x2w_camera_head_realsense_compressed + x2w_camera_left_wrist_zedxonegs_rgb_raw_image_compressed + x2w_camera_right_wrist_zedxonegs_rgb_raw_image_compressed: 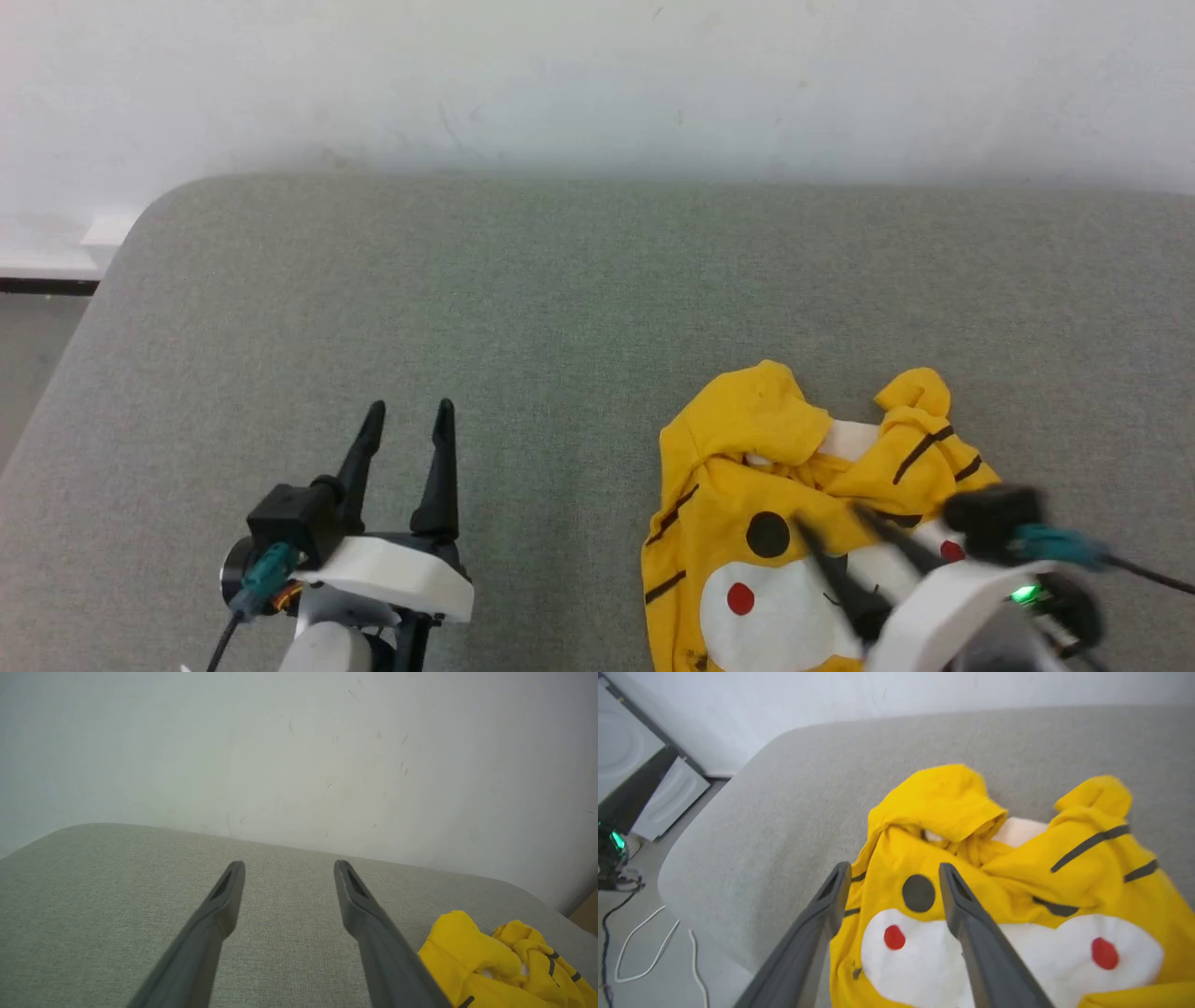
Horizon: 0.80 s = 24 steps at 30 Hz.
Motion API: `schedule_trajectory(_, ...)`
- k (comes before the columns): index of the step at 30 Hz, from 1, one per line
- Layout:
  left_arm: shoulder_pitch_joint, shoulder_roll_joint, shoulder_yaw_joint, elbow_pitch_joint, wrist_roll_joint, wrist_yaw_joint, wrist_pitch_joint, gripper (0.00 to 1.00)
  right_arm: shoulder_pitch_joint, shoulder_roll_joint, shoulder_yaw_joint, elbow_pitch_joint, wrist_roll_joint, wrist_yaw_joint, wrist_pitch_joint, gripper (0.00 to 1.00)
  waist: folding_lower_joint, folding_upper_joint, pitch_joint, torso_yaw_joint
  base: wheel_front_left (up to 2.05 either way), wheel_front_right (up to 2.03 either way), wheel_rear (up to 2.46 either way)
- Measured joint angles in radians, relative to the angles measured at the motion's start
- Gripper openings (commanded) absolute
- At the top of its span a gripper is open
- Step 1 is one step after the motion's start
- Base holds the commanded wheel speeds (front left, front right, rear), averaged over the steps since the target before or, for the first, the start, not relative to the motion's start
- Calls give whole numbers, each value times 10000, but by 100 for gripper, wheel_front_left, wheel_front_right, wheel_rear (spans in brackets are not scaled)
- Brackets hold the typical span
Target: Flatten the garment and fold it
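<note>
Grey fabric-covered surface [579, 308] w/ rounded far-left corner, running off to the right. White wall [597, 84] directly behind its far edge, faint scuffs & marks on it. Off the left side, lower down: floor [658, 989] w/ loose white cable [627, 946] in loops, pale panel [668, 800] beside a dark frame [642, 779], small green light [616, 839] at far left

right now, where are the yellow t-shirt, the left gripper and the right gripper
yellow t-shirt [747, 425], head view, on its crumpled upper-left fold
left gripper [411, 407], head view, midway between its open fingertips
right gripper [894, 867], right wrist view, midway between its open fingertips
</note>
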Motion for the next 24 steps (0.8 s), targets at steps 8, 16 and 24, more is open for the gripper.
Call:
schedule_trajectory(8, -388, 0, -1793, 573, 332, -359, 2, 100, -354, 4, -2399, 575, -1356, 0, -3563, 100, 1, 0, -163, -317, 0, 0, 0)
schedule_trajectory(16, -2761, -13, -4761, 2000, 815, -602, 1007, 100, -530, 10, -3120, 1352, -1565, 0, -4211, 100, 2, 0, 163, -729, 0, 0, 0)
schedule_trajectory(24, -5188, -2, -6987, 3952, 1317, -629, 3233, 100, -1029, 6, -3064, 1733, -1160, 0, -4451, 100, 3, 0, 776, -1233, 0, 0, 0)
